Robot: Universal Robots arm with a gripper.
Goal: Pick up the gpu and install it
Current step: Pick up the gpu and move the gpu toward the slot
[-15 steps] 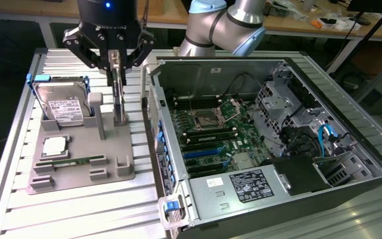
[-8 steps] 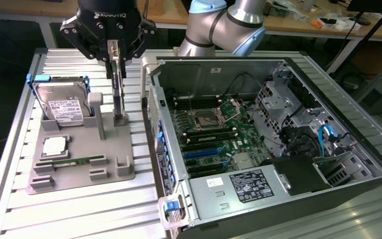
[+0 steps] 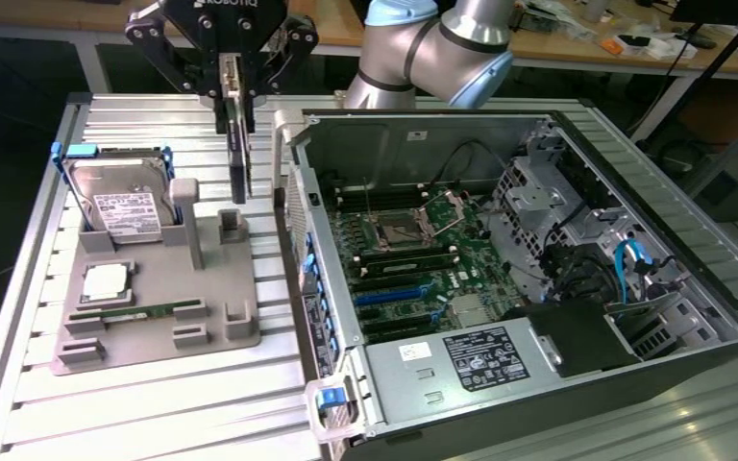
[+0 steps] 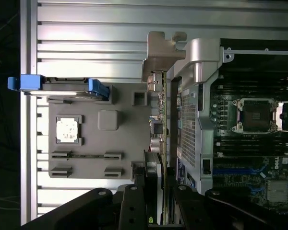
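The gpu [image 3: 237, 144] is a thin black card hanging edge-down in the air, with my gripper [image 3: 233, 75] shut on its top edge. It hangs above the grey holder tray [image 3: 151, 331], just to the exterior view's left of the open computer case's [image 3: 676, 288] wall. In the wrist view the gpu [image 4: 159, 110] appears edge-on, its silver end bracket [image 4: 163, 55] at the far end, and the gripper [image 4: 156, 184] clamps it between both black fingers. The motherboard [image 3: 407, 259] lies inside the case with blue slots [image 3: 395, 293] showing.
On the tray, a silver hard drive [image 3: 119, 197] leans in blue brackets, with a CPU [image 3: 104, 280] and a green RAM stick [image 3: 132, 312] below it. The tray stands on a ribbed aluminium table [image 3: 151, 413]. Cables and a drive cage [image 3: 542, 197] fill the case's far side.
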